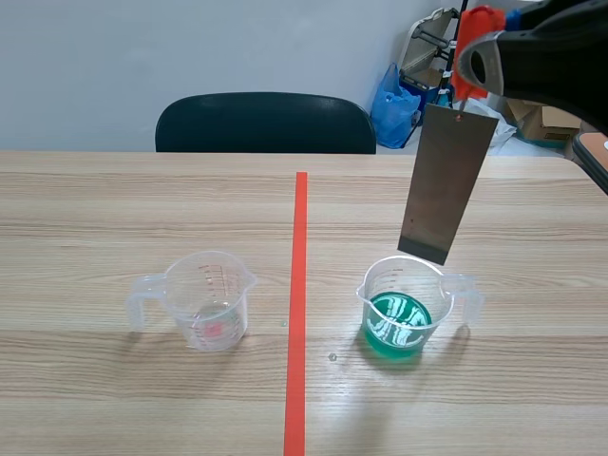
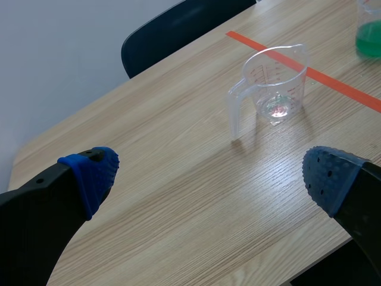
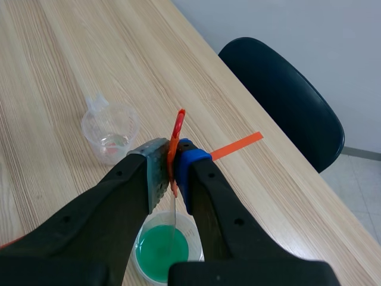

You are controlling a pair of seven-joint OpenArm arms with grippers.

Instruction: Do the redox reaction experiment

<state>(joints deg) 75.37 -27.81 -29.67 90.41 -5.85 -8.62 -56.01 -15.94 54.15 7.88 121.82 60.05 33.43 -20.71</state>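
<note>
Scene view: the metal strip [image 1: 446, 185] is held tilted just above the cup of green liquid [image 1: 399, 318], pinched at its orange top by the right gripper [image 3: 172, 170]. The left gripper [image 2: 208, 173] is spread wide on nothing. If the strip gets lowered off-centre, the rim could be clipped and the cup tipped.

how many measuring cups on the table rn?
2. A nearly empty measuring cup left of the tape line; a measuring cup of green liquid right of it, under the metal plate in the right gripper. None appears hidden.
</note>
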